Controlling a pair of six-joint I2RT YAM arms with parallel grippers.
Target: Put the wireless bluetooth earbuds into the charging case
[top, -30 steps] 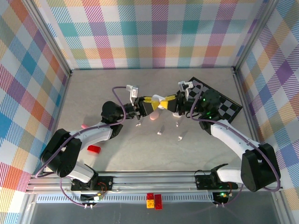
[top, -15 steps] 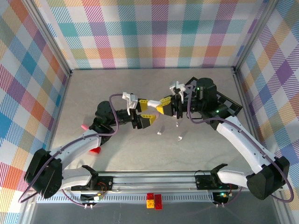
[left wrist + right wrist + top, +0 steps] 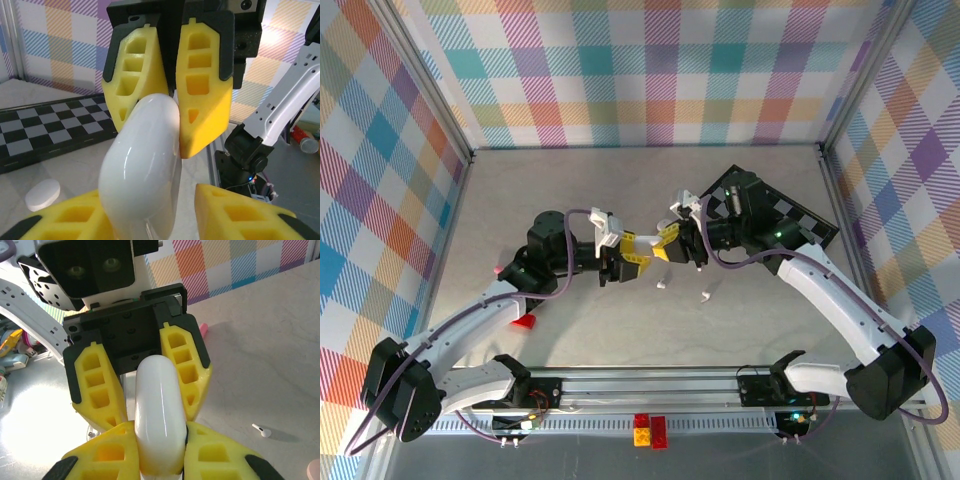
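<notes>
White charging case (image 3: pixel 159 410) held mid-air between arms, lid closed, long axis running gripper to gripper. Left gripper (image 3: pixel 632 258) is still open around it and right gripper (image 3: pixel 667 243) pinches it. Earbuds (image 3: pixel 661 285) (image 3: pixel 705 296) lie on table (image 3: pixel 740 330) below, apart from case.

Lab test cell: plaid cloth walls (image 3: pixel 650 70) boxed in grey tabletop (image 3: pixel 620 330), aluminium rail (image 3: pixel 650 385) carried both arm bases, checkerboard calibration board (image 3: pixel 800 215) lay flat.
</notes>
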